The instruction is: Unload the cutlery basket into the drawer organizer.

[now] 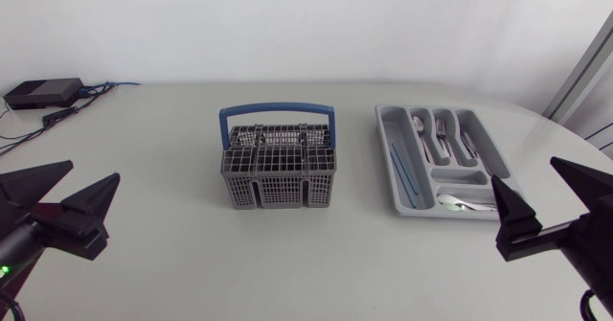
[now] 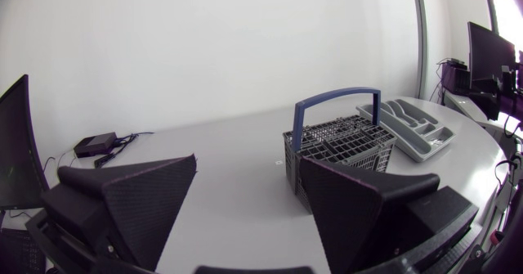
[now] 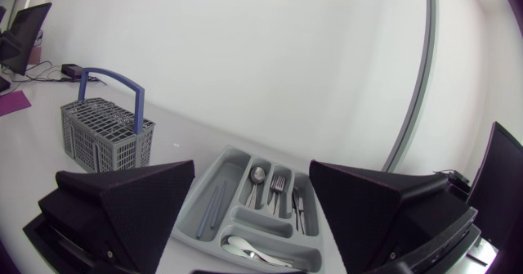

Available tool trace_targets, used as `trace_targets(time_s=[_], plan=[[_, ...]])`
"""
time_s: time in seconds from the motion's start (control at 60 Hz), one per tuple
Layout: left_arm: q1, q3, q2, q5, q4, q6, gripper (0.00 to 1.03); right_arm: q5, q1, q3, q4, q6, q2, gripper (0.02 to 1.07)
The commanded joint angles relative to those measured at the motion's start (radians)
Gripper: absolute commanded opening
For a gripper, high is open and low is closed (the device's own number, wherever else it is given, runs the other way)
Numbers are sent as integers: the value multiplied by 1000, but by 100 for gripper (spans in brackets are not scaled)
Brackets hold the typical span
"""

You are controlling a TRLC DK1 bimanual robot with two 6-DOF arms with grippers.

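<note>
The grey cutlery basket with a blue handle stands mid-table; no cutlery shows above its grid top. To its right lies the grey drawer organizer, holding a spoon, a fork, knives, two blue sticks and spoons in the front compartment. My left gripper hovers open at the near left, well short of the basket. At the near right my right gripper is open and empty, with the organizer ahead of it and the basket further off.
A black box with cables lies at the far left corner, also in the left wrist view. The table's rounded edge runs just behind and right of the organizer. Bare tabletop separates the left gripper from the basket.
</note>
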Motion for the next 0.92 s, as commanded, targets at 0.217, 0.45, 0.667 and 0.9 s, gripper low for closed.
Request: trace_targets(time_s=[0.217, 0.45, 0.667, 0.9], plan=[[38, -168, -97, -33, 138, -79, 99, 61, 21, -101, 56, 155, -52, 103], [64, -287, -168, -57, 241, -123, 99, 106, 33, -166, 90, 249, -89, 103], [78, -355, -209, -70, 300, -147, 99, 131, 40, -203, 109, 302, -110, 103], [78, -355, -209, -70, 300, -147, 99, 131, 40, -203, 109, 302, -110, 103]])
